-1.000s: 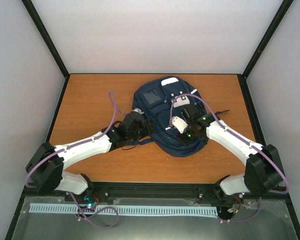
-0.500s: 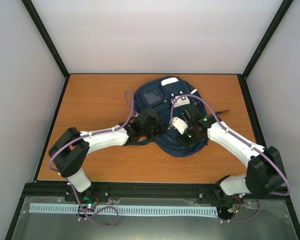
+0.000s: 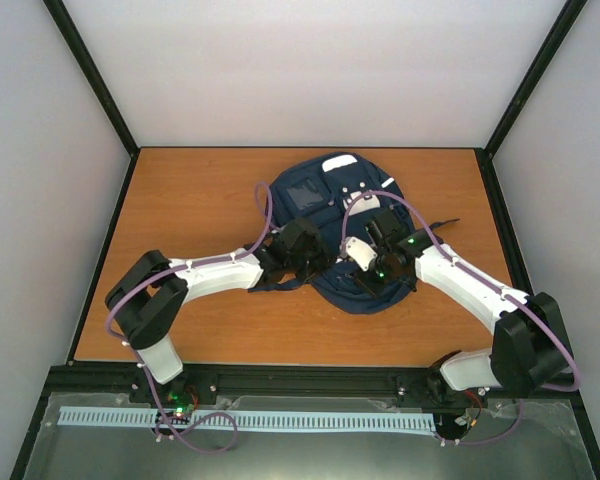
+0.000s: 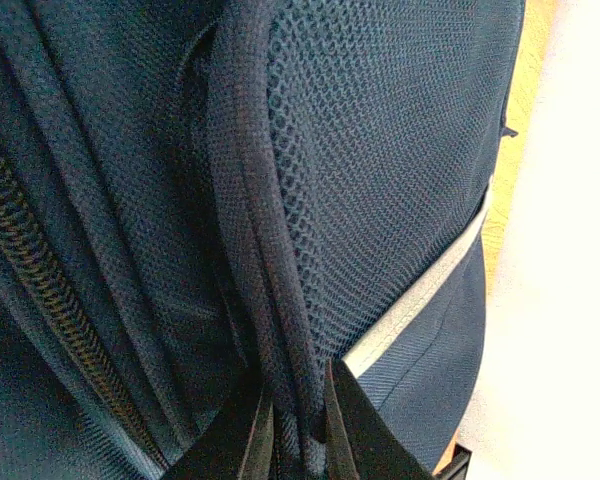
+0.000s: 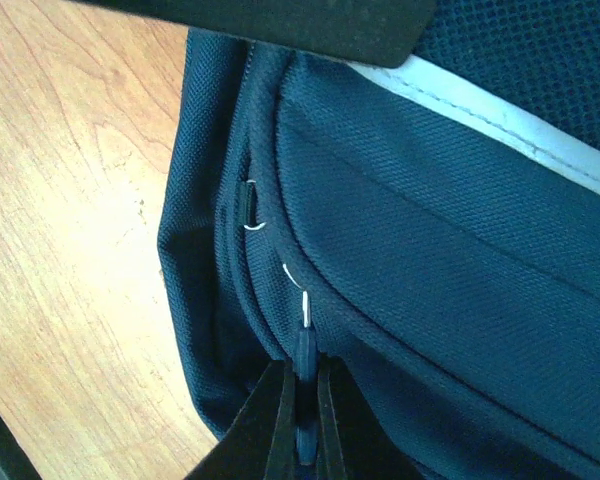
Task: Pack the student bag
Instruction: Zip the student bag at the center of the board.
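**Both arms are gripping the bag to work its zipper**

The right gripper (image 5: 300, 420) is pressing its fingers together on the zipper pull (image 5: 304, 340), pinching the small dark tab where it is lying along a zip line on the student bag (image 3: 330, 205). The left gripper (image 4: 300, 445) is likewise clamping shut, its jaws nipping the piped seam (image 4: 245, 200) beside a mesh panel, with only that ridge of fabric between them.

The two grips are probably working as a pair. The left arm appears to be anchoring the cloth so that it is not bunching or sliding across the table (image 3: 180, 200) when the right arm is drawing the slider. Opening a compartment looks like the step in hand, since nothing to pack is showing anywhere.

The bag is lying flat on the table's far half, a little right of the table's middle, with its pocketed front facing up. Its long axis is running from the table's far edge toward the near edge, leaning slightly rightward as it comes nearer. The end with the white patch is pointing to the far edge.
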Controlling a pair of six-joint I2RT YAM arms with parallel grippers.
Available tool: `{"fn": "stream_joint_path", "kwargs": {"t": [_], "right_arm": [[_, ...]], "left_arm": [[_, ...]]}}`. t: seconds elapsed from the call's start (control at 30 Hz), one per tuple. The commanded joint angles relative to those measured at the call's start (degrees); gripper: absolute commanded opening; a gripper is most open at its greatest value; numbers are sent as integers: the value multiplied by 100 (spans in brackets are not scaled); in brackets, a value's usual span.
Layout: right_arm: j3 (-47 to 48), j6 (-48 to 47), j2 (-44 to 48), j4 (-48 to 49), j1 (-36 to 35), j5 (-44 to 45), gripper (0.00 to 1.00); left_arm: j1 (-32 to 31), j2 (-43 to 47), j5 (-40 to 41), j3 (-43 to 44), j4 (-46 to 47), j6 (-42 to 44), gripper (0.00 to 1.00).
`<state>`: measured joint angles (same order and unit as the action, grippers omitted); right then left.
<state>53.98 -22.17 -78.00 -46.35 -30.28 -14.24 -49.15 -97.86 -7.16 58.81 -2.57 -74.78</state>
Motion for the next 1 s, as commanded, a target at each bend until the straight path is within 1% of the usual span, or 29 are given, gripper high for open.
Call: {"fn": "stream_joint_path", "kwargs": {"t": [0.0, 0.2, 0.33, 0.47, 0.63, 0.73, 0.97], "right_arm": [[14, -149, 141, -21, 75, -33, 3], [91, -316, -104, -190, 184, 194, 3], [130, -355, -157, -244, 224, 290, 3], [199, -409, -144, -306, 249, 415, 3], [134, -596, -133, -268, 314, 657, 3], [39, -703, -159, -173, 348, 741, 3], [-114, -825, -276, 46, 415, 823, 3]], "left_arm": [[29, 335, 201, 99, -563, 203, 1], [503, 987, 204, -469, -702, 320, 1], [817, 1435, 292, -826, -892, 574, 1], [1073, 1727, 257, -904, -1325, 1034, 1], [1187, 2076, 423, -899, -1900, 1641, 1], [1303, 2267, 520, -985, -2044, 1924, 1], [2123, 2334, 207, -1098, -2405, 2342, 1]]}}
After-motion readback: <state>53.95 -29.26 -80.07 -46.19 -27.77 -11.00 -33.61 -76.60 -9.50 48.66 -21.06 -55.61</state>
